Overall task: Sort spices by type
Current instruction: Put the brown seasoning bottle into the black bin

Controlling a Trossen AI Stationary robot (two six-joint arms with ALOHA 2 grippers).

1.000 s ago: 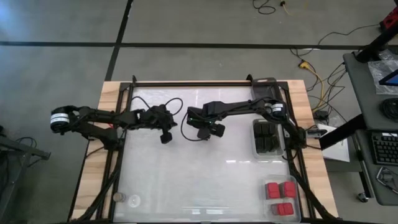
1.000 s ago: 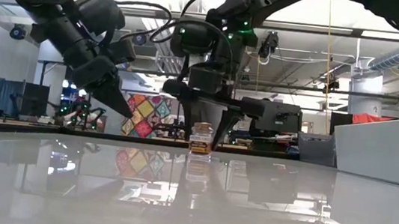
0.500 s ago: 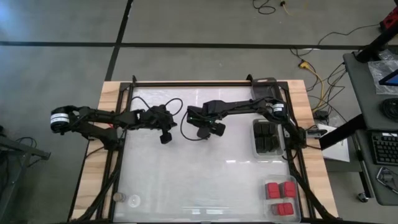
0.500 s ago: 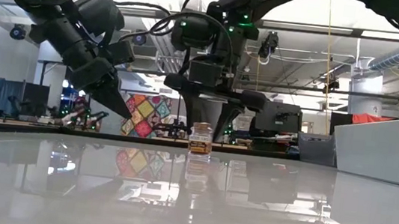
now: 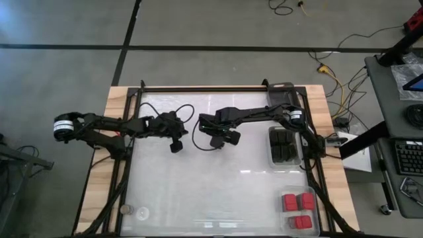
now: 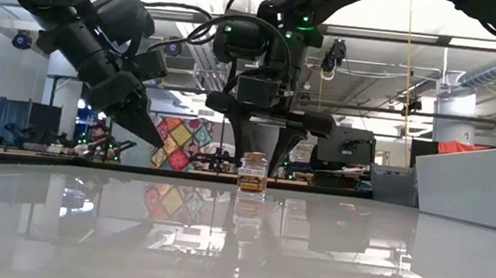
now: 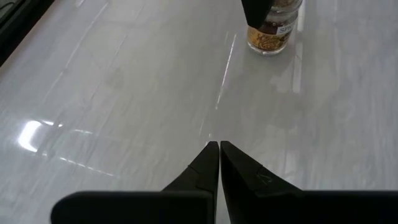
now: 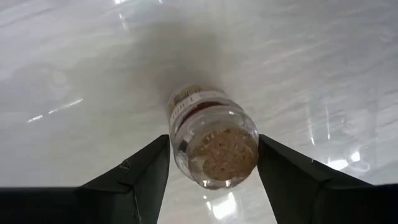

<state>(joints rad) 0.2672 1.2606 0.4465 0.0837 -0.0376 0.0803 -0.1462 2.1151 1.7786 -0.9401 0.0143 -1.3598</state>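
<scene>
1. White tabletop (image 5: pixel 218 192) carries everything, a workshop behind.
2. Right gripper (image 8: pixel 211 165) straddles the upright spice jar (image 8: pixel 213 144); spread fingers (image 8: pixel 140 174) flank it, apparently not pinching; jar directly below.
3. Beside the jar, left gripper (image 7: pixel 219 147) hovers, pressed together.
4. Well beyond: dark blocks (image 5: pixel 284 145), red blocks (image 5: pixel 297 201).

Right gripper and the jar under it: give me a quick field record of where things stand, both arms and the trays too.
right gripper: open, fingers either side of the spice jar, not clamped
spice jar: upright on the table, cork top
left gripper: shut, empty, above the table beside the jar
black blocks: in a clear tray at the right edge
red blocks: in the near-right tray
</scene>
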